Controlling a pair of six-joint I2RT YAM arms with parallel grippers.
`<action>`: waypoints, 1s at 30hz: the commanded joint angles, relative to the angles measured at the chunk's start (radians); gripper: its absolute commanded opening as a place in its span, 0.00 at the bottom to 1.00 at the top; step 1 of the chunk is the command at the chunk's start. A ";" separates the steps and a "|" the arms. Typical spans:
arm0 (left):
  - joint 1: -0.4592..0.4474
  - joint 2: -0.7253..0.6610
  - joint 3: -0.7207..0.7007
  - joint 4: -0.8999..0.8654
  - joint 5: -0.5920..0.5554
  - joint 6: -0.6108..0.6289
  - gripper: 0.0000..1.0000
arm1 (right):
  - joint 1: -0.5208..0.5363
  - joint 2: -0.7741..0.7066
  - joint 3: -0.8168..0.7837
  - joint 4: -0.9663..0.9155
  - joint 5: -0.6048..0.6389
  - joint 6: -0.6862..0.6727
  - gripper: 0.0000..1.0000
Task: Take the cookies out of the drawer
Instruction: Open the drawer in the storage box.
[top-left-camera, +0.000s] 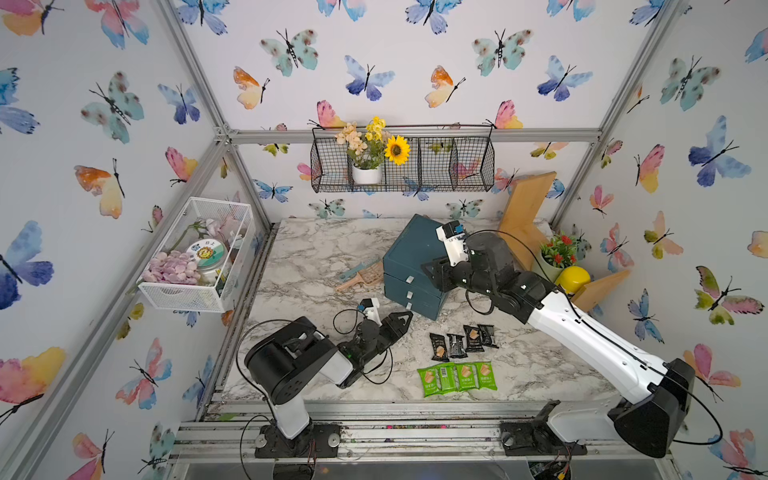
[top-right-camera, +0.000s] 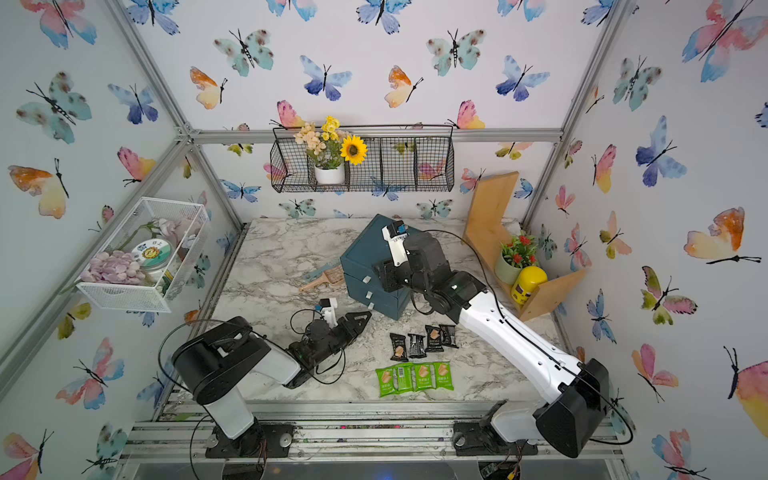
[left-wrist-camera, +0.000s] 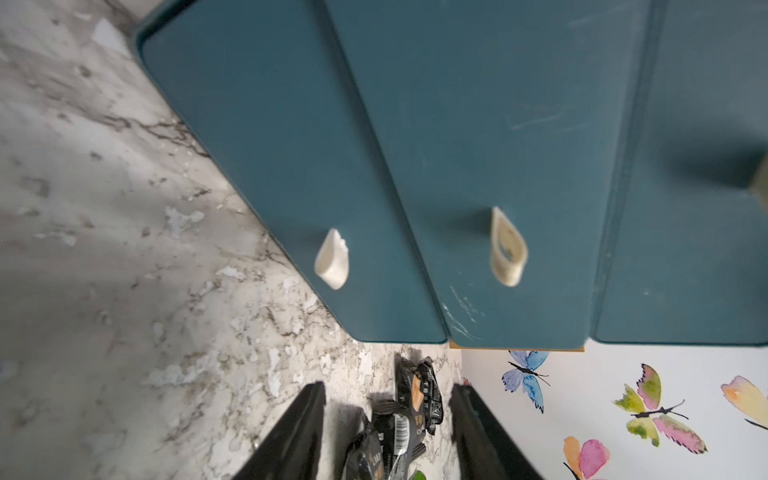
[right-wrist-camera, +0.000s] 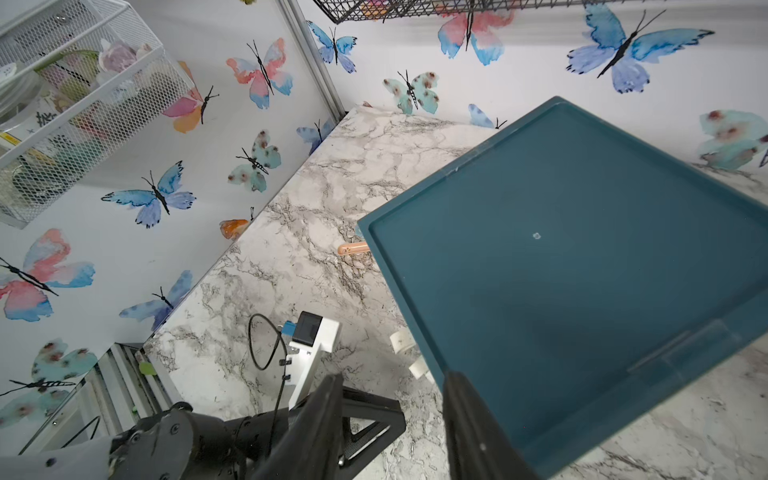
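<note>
1. Cookies: four black packets lie in a row on the marble table, just in front of the blue cabinet.
2. Four green packets lie side by side in a second row, nearer the table's front edge, with their edges touching or overlapping.
3. In the left wrist view two drawer fronts are closed, and each has a white pull tab. Only part of a third front shows at the edge of that view.
4. The left gripper is low over the table, between the cabinet's front and the black packets, and points toward the cabinet. Its fingers are spread with nothing between them. Black packets show on the table past the tips.
5. The right gripper is at the cabinet's upper edge on the side nearest its own arm. Its jaws are parted and empty. One finger overlaps the cabinet top, and the other is out over the table. I cannot tell whether the finger touches the cabinet.
6. A pink scoop lies on the table beside the cabinet, on the side away from the right arm.
</note>
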 joint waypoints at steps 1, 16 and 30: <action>0.011 0.067 0.017 0.172 0.043 -0.054 0.53 | -0.002 -0.028 -0.011 -0.013 -0.034 0.002 0.44; 0.051 0.205 0.129 0.149 0.032 -0.124 0.44 | -0.002 -0.049 -0.019 -0.025 -0.040 0.000 0.43; 0.051 0.253 0.147 0.117 0.006 -0.162 0.47 | -0.002 -0.047 -0.012 -0.022 -0.046 0.002 0.43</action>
